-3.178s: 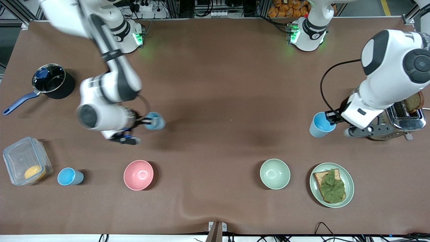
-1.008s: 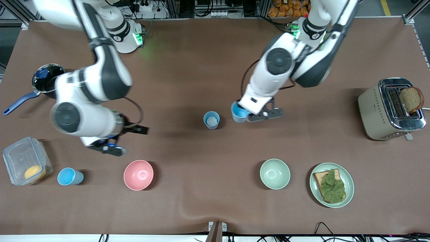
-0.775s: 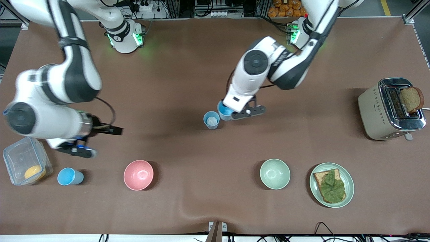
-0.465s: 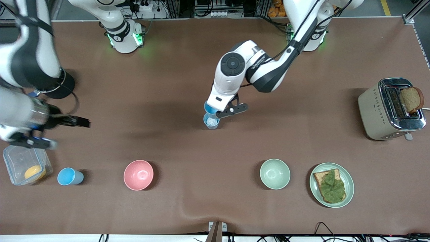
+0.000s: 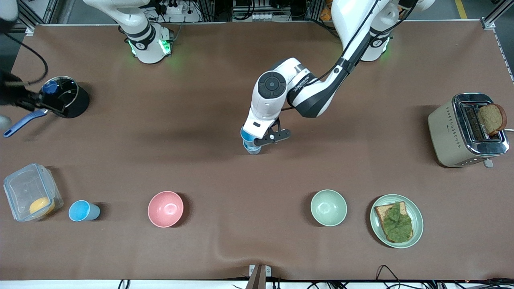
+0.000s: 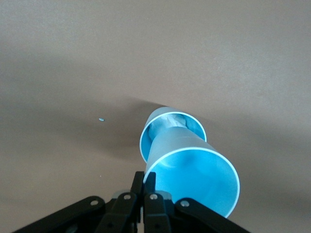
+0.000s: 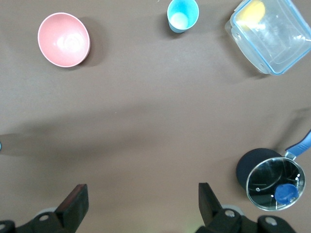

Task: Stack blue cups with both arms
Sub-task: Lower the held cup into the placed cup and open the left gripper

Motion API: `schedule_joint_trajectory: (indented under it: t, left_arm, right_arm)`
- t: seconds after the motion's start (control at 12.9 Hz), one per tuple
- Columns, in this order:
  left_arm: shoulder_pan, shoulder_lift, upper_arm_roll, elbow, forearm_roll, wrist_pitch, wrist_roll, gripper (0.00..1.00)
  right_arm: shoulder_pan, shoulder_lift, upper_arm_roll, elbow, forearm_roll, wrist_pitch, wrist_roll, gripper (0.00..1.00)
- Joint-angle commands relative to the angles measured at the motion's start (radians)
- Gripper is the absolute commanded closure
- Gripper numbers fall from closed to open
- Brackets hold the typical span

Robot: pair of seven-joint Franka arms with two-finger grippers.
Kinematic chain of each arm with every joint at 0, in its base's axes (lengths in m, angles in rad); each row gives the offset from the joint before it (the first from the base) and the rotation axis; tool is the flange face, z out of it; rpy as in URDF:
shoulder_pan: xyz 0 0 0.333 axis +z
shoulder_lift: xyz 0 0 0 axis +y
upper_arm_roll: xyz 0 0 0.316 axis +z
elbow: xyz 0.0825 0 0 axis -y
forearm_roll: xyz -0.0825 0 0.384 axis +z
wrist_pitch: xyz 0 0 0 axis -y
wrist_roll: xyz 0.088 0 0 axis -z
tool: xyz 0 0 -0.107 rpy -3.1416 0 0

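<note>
Left claw [image 6: 144, 191] pinches bright cup [image 6: 194, 182] by its rim, its base inside pale cup [image 6: 167, 127] mid-desk [image 5: 200, 120]. Right claw [image 7: 141, 204] wide, above pot [image 7: 269, 178].

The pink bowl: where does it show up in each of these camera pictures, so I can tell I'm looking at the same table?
Front view: the pink bowl sits low in the picture, toward the right arm's end of the table.
Left wrist view: not in it.
Right wrist view: near the upper corner.
Shared landmark: the lone blue cup stands beside the bowl in both views.
</note>
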Motion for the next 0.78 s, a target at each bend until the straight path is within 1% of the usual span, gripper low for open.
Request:
schedule_joint_trajectory:
  t: [0.0,0.08,0.16,0.23,0.31,0.39,0.47,0.62,0.7]
  left_arm:
    - [-0.009,0.03,0.006,0.031,0.027,0.007,-0.023,1.0]
    - [-0.005,0.032,0.006,0.031,0.027,0.007,-0.021,0.97]
    - [-0.002,0.03,0.006,0.031,0.027,0.007,-0.023,0.25]
    - [0.001,0.021,0.008,0.029,0.034,0.005,-0.018,0.0]
    - [0.008,0.007,0.018,0.031,0.05,0.005,-0.015,0.0]
    - [0.021,-0.029,0.037,0.029,0.085,-0.004,-0.012,0.0]
    - [0.031,-0.069,0.043,0.025,0.143,-0.019,-0.018,0.0]
    - [0.118,-0.172,0.041,0.025,0.25,-0.105,-0.005,0.0]
    - [0.151,-0.218,0.041,0.023,0.264,-0.134,0.002,0.0]
  right_arm:
    - [-0.029,-0.018,0.025,-0.011,-0.004,-0.018,-0.011,0.0]
    - [-0.023,-0.013,0.025,-0.002,-0.008,-0.02,-0.011,0.0]
    - [-0.019,-0.007,0.025,0.015,-0.011,-0.023,-0.011,0.0]
    - [-0.016,-0.005,0.025,0.017,-0.013,-0.023,-0.006,0.0]
    - [-0.009,-0.005,0.027,0.017,-0.014,-0.026,0.0,0.0]
    - [-0.009,-0.004,0.025,0.02,-0.016,-0.026,-0.002,0.0]
    - [-0.009,-0.004,0.027,0.02,-0.014,-0.026,0.002,0.0]
    - [-0.011,0.002,0.028,0.023,-0.014,-0.026,0.003,0.0]
    - [-0.011,0.004,0.028,0.023,-0.014,-0.028,0.003,0.0]
